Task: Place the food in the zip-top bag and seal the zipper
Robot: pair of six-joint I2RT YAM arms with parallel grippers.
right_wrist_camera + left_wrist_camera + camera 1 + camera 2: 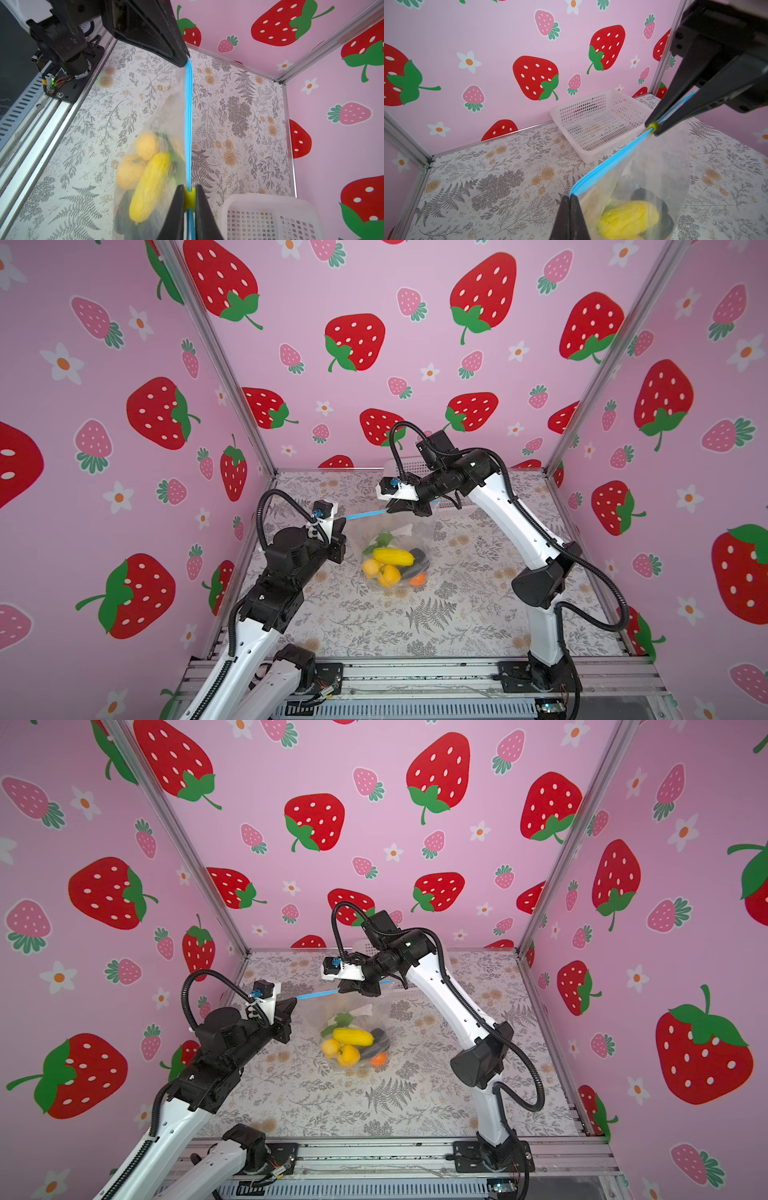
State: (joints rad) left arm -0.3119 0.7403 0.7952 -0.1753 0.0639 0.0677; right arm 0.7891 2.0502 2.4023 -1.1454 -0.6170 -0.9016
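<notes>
Light bright, even, diffuse; source not identifiable. Shadows on bench [457, 614] faint, soft-edged. Both top views: wide-angle bowing, walls [104, 406] splay toward the corners. Wrist views: left gripper [570, 197] and right gripper [189, 193] close to lens, dark, blurred; zipper [188, 124] sharp; zip-top bag [654, 166] film hazy, slight sheen.

Both arms had glossy white shells on their long links, the left arm [249, 643] and the right arm [511, 518] alike, with matt black housings [536, 580] at the joints. Small dark holes [508, 502] dotted the white shells. A ribbed black conduit [392, 443] looped to each white wrist bracket [405, 490], which carried a blue connector [392, 481]. The left gripper [570, 198] and right gripper [189, 190] had black fingers tapering to wedges. Black base plates [513, 676] sat bolted on the near silver rail [415, 676]. By the left base, red and orange wires [62, 80] showed.
</notes>
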